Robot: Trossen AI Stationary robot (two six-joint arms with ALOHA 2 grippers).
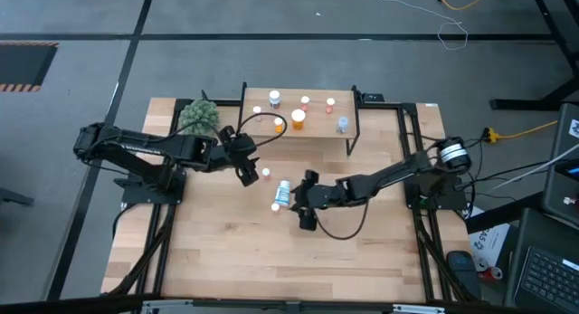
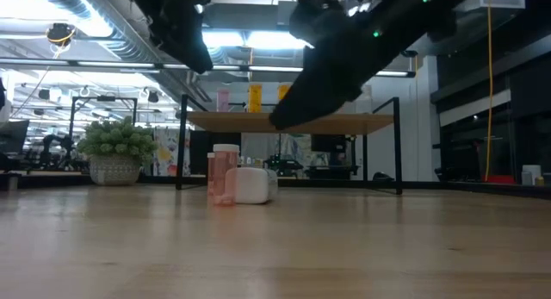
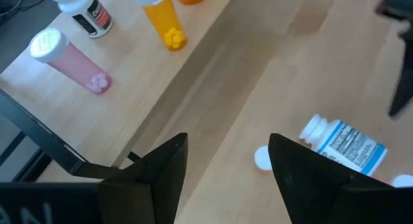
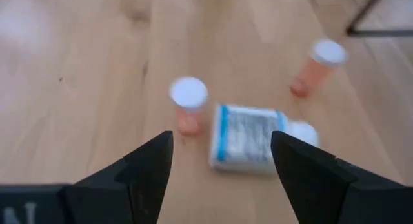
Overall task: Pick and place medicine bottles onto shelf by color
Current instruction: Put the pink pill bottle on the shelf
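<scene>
On pale wood tabletop (image 1: 226,251), toppled blue-labelled white plastic bottle (image 1: 282,194).

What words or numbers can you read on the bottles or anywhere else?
None can be read.
Lying white bottle with a blue-edged label: print too small.
White bottle on the shelf, black and red label: unreadable.
Left gripper: a bit of white lettering, cut off.

Both dark six-joint arms reach inward over the table.
The left arm's two-finger gripper (image 1: 247,172) hangs with fingers parted; the right arm's two-finger gripper (image 1: 302,202) is spread wide, empty.
</scene>
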